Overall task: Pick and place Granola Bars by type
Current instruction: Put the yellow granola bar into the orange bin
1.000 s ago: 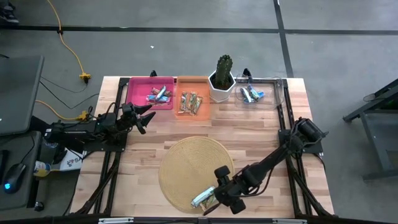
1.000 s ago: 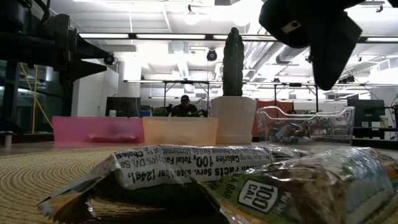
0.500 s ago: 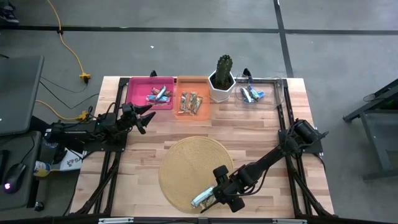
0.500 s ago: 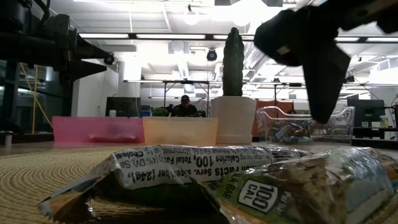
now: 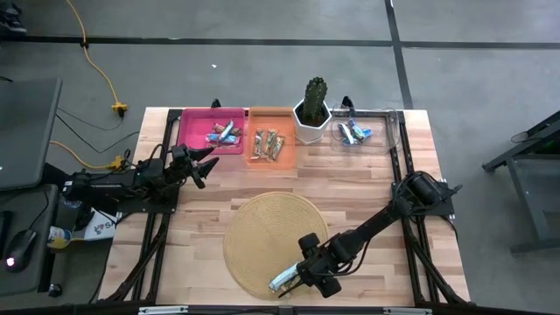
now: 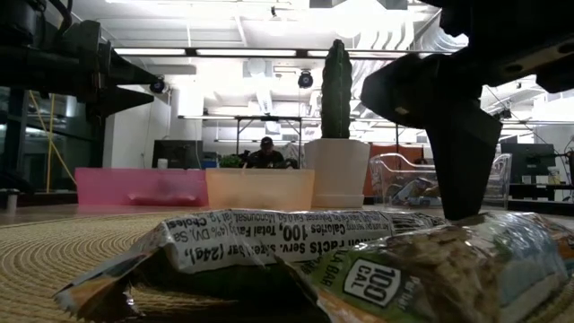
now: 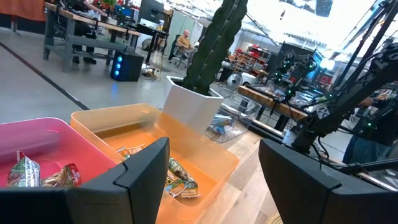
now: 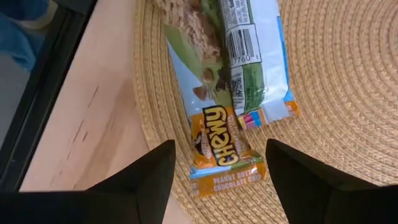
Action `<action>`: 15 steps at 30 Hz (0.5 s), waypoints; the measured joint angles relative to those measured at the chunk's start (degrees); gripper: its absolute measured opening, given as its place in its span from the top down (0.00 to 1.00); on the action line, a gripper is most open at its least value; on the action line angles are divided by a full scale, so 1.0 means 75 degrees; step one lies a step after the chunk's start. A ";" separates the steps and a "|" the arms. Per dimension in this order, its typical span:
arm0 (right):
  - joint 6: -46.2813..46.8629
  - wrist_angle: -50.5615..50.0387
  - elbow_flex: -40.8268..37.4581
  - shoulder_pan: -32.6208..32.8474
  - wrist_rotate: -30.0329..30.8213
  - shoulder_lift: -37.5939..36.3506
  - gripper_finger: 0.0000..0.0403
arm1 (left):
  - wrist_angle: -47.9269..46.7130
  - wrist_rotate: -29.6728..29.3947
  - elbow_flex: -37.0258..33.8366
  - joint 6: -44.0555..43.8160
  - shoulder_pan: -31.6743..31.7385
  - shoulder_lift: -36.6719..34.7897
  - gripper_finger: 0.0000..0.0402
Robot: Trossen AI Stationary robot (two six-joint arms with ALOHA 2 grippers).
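Observation:
Two granola bars lie side by side on a round woven mat [image 5: 262, 229] near the table's near edge. One shows an orange "CHEWY" end [image 8: 222, 155]; the other lies printed-back up, barcode showing [image 8: 249, 56]. In the low view they fill the foreground [image 6: 269, 238] [image 6: 430, 269]. My right gripper [image 5: 303, 272] [image 8: 217, 183] is open and low over them, its fingers standing on either side of the Chewy bar's orange end. One finger [image 6: 457, 152] reaches down to bar height. My left gripper [image 5: 203, 163] [image 7: 214, 174] is open and waits beside the pink bin.
Along the far edge stand a pink bin [image 5: 188, 131], an orange bin [image 5: 287, 140] and a clear bin [image 5: 385, 131], each holding bars. A green cactus in a white pot [image 5: 313, 109] stands between the orange and clear bins. Bare wood lies between the mat and the bins.
My right gripper has come down toward the two bars on the mat, shifting slightly toward the table's left edge, and has stayed open. The bars have not moved.

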 joint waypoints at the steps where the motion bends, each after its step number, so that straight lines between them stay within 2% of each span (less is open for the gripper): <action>1: 0.0014 0.0005 0.0000 -0.0009 0.0006 0.0003 0.41 | 0.0000 0.0000 0.0000 -0.0001 0.0000 -0.0001 0.39; 15: 0.0052 0.0110 0.0000 -0.0015 -0.0023 0.0147 0.41 | 0.0000 0.0003 -0.0003 -0.0001 0.0000 0.0000 0.39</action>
